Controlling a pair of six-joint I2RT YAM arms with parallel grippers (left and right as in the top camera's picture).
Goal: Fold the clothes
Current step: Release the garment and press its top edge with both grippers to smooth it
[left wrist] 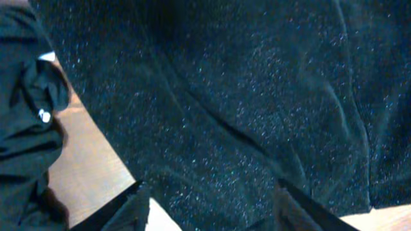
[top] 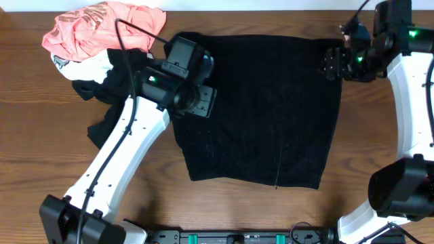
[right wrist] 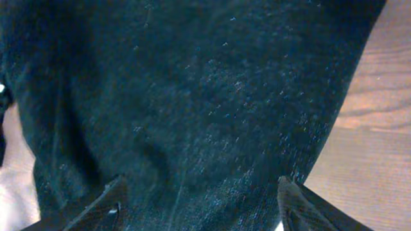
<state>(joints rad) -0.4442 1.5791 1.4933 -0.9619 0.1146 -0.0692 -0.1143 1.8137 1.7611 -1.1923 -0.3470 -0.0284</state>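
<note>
A black sparkly garment (top: 264,108) lies spread flat on the wooden table; it fills the left wrist view (left wrist: 244,102) and the right wrist view (right wrist: 192,96). My left gripper (top: 203,102) hovers over the garment's left edge, fingers wide apart with cloth below them (left wrist: 209,205). My right gripper (top: 332,62) is over the garment's top right corner, fingers spread wide and empty (right wrist: 199,202). A pile of other clothes sits at the far left: a pink garment (top: 102,30), a white one (top: 88,66) and a black one (top: 108,115).
The wooden table (top: 41,149) shows bare at left and front. The black pile item lies left of the garment in the left wrist view (left wrist: 26,128). A black rail (top: 237,237) runs along the front edge.
</note>
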